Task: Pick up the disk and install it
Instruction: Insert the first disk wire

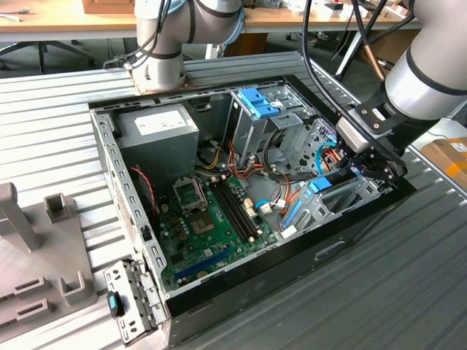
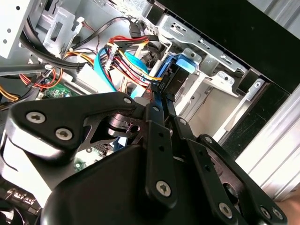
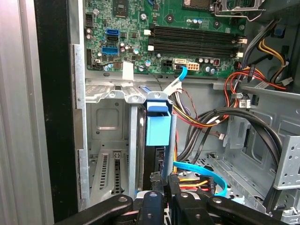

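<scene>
First wrist view is showing the black gripper (image 3: pixel 162 180) clamping its fingers around the flat black disk with blue plastic rails (image 3: pixel 157 125), which is standing on edge inside the grey metal drive bay (image 3: pixel 108 136) beside the green motherboard (image 3: pixel 164 33).

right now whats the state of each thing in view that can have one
computer case: side open, insides exposed
disk: standing on edge in the grey drive bay, blue tab showing
gripper: shut on the disk's near edge
drive bay: holds the disk, slot beside it empty
memory slots: empty
processor socket: empty
</scene>
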### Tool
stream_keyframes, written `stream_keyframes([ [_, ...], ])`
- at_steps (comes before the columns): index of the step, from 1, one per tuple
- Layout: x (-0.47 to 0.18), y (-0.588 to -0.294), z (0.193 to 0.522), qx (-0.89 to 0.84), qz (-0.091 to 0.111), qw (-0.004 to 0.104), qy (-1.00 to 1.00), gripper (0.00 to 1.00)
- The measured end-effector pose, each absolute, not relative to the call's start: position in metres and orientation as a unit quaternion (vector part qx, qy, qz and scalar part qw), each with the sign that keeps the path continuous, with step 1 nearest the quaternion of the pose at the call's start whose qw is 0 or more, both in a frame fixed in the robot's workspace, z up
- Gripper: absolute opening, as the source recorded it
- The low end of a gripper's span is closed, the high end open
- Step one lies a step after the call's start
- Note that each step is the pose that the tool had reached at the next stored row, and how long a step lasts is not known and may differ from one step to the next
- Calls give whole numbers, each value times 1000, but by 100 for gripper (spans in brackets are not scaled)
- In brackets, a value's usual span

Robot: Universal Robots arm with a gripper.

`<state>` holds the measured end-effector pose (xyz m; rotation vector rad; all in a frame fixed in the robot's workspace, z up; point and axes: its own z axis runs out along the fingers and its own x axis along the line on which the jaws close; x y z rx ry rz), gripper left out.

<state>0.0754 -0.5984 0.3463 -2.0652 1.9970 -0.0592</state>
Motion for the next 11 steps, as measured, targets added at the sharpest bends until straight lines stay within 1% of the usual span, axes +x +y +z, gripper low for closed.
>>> stream_keyframes([
  [11,77,-598,345,-697,-23,133,704,16],
])
